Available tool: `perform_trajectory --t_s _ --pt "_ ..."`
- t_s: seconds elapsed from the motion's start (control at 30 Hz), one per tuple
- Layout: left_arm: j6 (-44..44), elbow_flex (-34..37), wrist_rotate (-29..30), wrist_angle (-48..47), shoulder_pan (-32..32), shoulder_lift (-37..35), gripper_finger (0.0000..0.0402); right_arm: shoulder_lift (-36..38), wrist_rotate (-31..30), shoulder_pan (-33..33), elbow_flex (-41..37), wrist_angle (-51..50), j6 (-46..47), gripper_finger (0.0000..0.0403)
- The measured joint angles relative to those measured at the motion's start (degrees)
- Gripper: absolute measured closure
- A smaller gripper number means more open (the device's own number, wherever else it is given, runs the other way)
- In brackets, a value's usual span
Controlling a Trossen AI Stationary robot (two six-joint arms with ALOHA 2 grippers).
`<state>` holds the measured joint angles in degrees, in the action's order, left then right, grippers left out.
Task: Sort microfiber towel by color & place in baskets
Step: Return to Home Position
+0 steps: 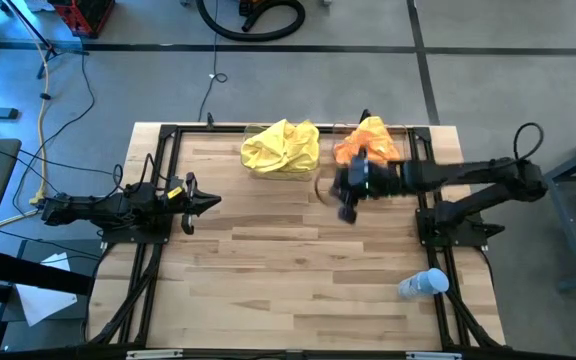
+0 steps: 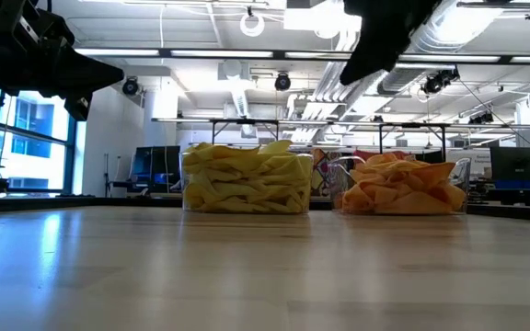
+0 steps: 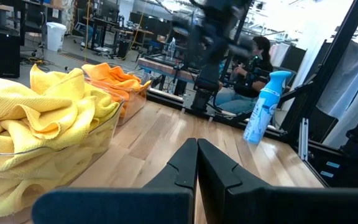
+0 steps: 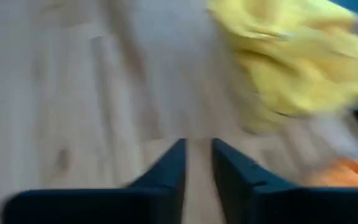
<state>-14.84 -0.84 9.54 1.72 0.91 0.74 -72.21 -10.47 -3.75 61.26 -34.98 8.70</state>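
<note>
Sorting done: yellow towels [image 1: 281, 148] in left basket [image 2: 188, 184], orange towels [image 1: 370, 138] in right basket [image 2: 460, 179]. Left gripper [image 3: 197, 146] pinched shut by left edge of table [image 1: 268, 265]. Right gripper [image 4: 197, 144] slightly parted, empty, by right basket.

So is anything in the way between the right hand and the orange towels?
Nothing visible. The right hand hovers right beside the orange towels in their basket. The bottle lies far off; the left hand waits apart.
</note>
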Motion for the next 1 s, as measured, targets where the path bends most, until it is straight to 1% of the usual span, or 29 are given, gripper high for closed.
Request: perform_trajectory --t_s 0.07,0.1,0.13,0.23,0.33,0.43,0.57,0.7,0.9,1.0 --pt "-0.01 0.0 0.02 0.0 -0.01 0.01 0.0402 0.56 0.78 2.95 -4.0 4.71 -1.84 0.0374" --pt "-0.02 0.0 0.0 0.0 0.0 -0.01 0.0402 1.0 1.08 4.18 -6.55 7.28 -2.51 0.0388" --pt "-0.02 0.0 0.0 0.0 -0.02 0.02 0.0402 1.59 1.26 5.39 -9.3 10.96 -2.75 0.0391" --pt "-0.01 0.01 0.0 0.0 -0.02 0.0 0.0401 4.25 3.27 8.29 -18.23 23.07 -2.81 0.0379" --pt "-0.01 0.02 0.0 0.0 0.0 0.0 0.0402 7.88 6.24 9.71 -26.25 31.81 -4.28 0.0392" --pt "-0.02 0.02 0.02 0.01 -0.02 -0.01 0.0402 13.26 6.97 9.9 -32.14 35.53 -3.02 0.0398" --pt "0.0 0.02 0.0 0.0 0.0 -0.01 0.0402 21.98 7.59 10.68 -39.26 36.48 -1.22 0.0401" --pt "0.01 0.02 0.0 0.0 -0.02 0.01 0.0401 30.87 6.41 11.33 -44.74 37.85 -1.01 0.0402" --pt "-0.02 0.02 0.02 0.0 -0.02 0.0 0.0401 40.61 6.12 11.26 -53.69 51.9 -2.7 0.0402" --pt "-0.01 0.02 0.01 0.0 -0.02 0.0 0.0401 44.61 4.5 11.26 -58.02 56.68 -2.73 0.0402"
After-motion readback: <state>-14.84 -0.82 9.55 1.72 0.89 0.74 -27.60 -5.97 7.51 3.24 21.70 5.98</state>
